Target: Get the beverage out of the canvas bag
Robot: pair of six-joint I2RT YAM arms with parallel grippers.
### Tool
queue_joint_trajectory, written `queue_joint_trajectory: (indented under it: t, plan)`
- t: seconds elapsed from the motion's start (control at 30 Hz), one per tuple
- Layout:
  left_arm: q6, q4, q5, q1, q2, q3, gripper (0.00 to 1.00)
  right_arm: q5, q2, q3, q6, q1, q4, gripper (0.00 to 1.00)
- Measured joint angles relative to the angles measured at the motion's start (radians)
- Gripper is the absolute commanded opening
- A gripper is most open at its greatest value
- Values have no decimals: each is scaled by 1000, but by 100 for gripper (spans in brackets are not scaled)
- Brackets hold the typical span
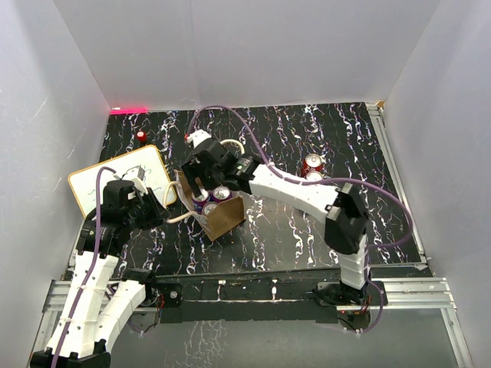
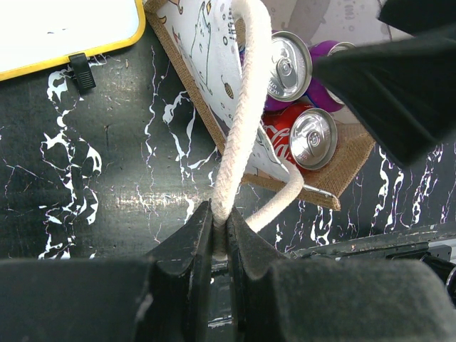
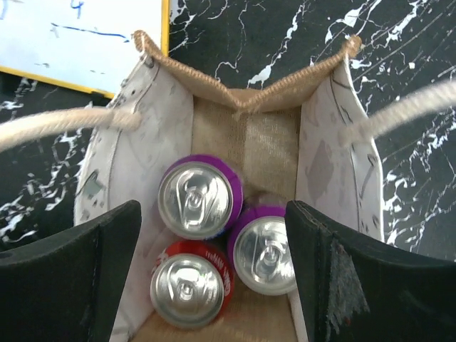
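Observation:
The tan canvas bag (image 1: 225, 220) stands open mid-table. Inside it stand two purple cans (image 3: 199, 197) (image 3: 264, 246) and one red can (image 3: 191, 283), upright, tops showing. My left gripper (image 2: 219, 231) is shut on the bag's cream rope handle (image 2: 244, 107) and holds it out to the left. My right gripper (image 3: 214, 274) hangs open above the bag's mouth, its fingers (image 3: 71, 281) either side of the cans and touching none. In the top view the right gripper (image 1: 205, 176) covers the far side of the bag.
A yellow-rimmed whiteboard (image 1: 92, 184) lies left of the bag. Two red cans (image 1: 312, 164) stand on the table to the right. A small red object (image 1: 141, 136) sits at the back left. White walls enclose the table.

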Motion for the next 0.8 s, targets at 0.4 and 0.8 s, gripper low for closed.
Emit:
queue_joint_trajectory:
  t: [0.4, 0.8]
  plan:
    - [0, 0, 0, 0, 0, 0, 0, 18, 253, 255, -108, 32, -184, 84]
    - [0, 0, -1, 0, -3, 0, 0, 19, 332, 262, -129, 42, -213, 86]
